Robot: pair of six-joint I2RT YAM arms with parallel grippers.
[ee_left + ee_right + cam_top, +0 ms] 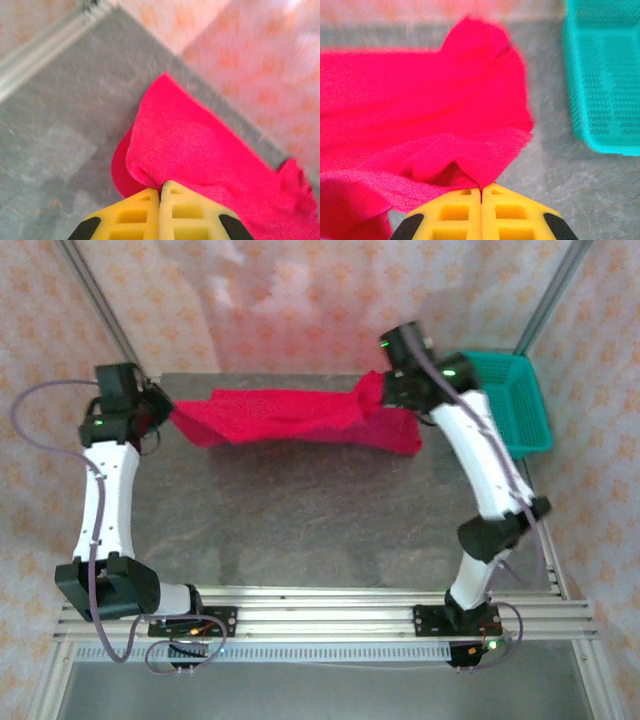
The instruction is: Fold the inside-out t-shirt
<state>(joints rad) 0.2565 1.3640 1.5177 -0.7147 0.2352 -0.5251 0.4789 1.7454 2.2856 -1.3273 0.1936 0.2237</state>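
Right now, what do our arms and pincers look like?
The left arm and right arm have white links with black joints, each wrist showing a green light. Grey-lilac cables run along them. The left pincer and right pincer have yellow fingers with rectangular cut-outs and black bases.

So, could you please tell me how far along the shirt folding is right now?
Done: both ends are gripped. In hand: the left gripper and right gripper are shut on opposite ends of the t-shirt, holding it stretched in a bunched band across the table. Left: no fold shows yet, so spreading and folding remain.
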